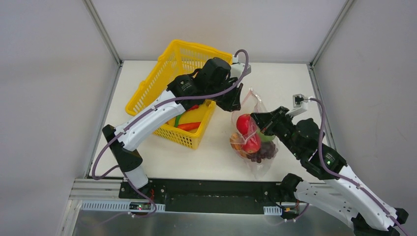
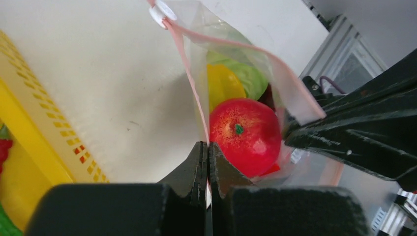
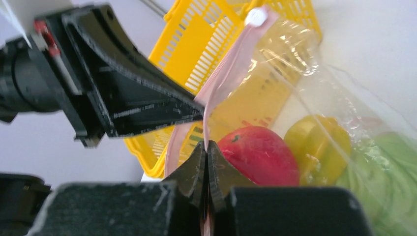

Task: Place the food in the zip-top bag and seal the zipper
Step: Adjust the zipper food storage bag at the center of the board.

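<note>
Worryingly, the left gripper (image 2: pixel 207 150) and right gripper (image 3: pixel 207 150), both clamped on the zipper (image 2: pixel 189 64) of the bag (image 1: pixel 261 169), could tug it loose, spilling the tomato (image 2: pixel 244 135).

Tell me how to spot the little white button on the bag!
Find the yellow basket; the clear bag of toy food sits beside it. Follow its pink zipper to the end: the white button is the only white, round bit there.

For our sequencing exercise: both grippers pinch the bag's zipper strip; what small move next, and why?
Probably bring the left gripper and right gripper together: each pinches one lip of the zipper, whose mouth gapes over the red tomato.
</note>
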Robot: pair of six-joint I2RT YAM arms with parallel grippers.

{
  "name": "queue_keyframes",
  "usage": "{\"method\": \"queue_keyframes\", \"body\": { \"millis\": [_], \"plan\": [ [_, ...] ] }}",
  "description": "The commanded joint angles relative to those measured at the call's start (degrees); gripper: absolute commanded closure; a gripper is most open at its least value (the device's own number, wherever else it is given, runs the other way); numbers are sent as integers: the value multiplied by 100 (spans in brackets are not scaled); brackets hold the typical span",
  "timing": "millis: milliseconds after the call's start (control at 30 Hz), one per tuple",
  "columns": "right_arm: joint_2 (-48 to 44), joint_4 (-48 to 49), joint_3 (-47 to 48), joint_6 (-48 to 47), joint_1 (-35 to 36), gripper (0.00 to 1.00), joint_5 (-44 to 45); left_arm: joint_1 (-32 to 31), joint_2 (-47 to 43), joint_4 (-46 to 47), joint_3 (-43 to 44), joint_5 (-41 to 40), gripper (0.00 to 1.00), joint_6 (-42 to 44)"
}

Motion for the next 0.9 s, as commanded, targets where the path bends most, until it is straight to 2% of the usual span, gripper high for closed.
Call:
{"method": "queue_keyframes", "body": {
  "millis": [0, 133, 267, 367, 433, 533, 633, 667, 733, 767, 867],
  "plan": [
    [119, 347, 220, 431, 14, 100, 528, 43, -630, 277, -452, -612, 100, 172],
    [15, 653, -46, 625, 11, 100, 496, 146, -726, 382, -704, -614, 100, 65],
    [-252, 994, -317, 729, 18, 100, 694, 140, -856, 759, -672, 170, 100, -174],
    [-389, 1195, -462, 696, 11, 100, 770, 160, -774, 555, -560, -317, 100, -37],
    [-413, 1309, -450, 573, 14, 100, 547, 222, -603, 375, -340, -219, 100, -85],
    [-476, 1521, -468, 514, 15, 100, 419, 221, -621, 840, -339, 239, 100, -288],
    [-441, 1420, -459, 718, 16, 100, 804, 219, -680, 991, -458, -97, 100, -351],
    [-408, 1382, -462, 811, 12, 100, 897, 223, -694, 999, -531, -191, 86, -396],
    [-372, 1423, -533, 985, 14, 100, 1025, 226, -751, 1059, -781, -217, 65, -481],
    [-359, 1484, -591, 1044, 11, 100, 1058, 224, -804, 1070, -912, -306, 50, -539],
    [-312, 1532, -672, 1134, 16, 100, 1205, 226, -1134, 1044, -1381, -730, 30, -568]
  ]
}}
